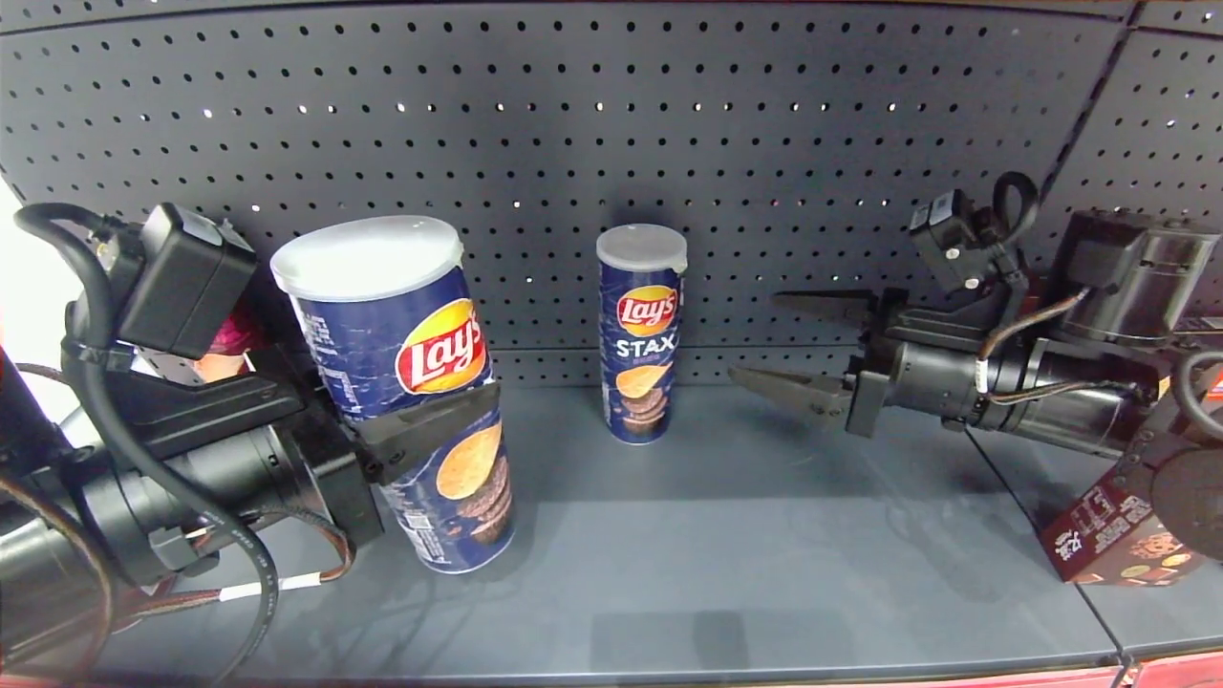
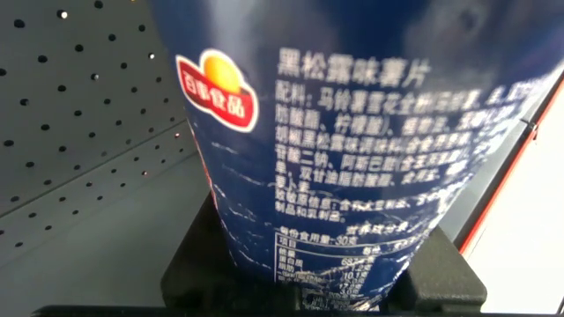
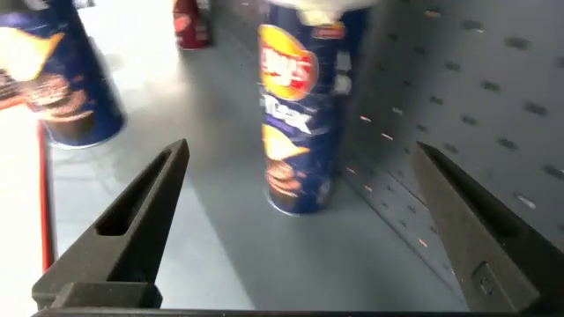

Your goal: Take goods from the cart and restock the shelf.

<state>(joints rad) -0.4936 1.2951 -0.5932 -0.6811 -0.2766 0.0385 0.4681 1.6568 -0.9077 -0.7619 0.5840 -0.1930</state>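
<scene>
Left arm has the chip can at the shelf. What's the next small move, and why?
Probably straighten the blue cylindrical chip can before releasing it: the left gripper is shut on it, it leans with its base at the grey shelf, and the second blue can behind stands upright.

A dark grey pegboard back panel fills the rear toward 12 o'clock, with light glinting through some holes. Below it lies the matte grey shelf, with a red edge strip at 5 o'clock.
</scene>
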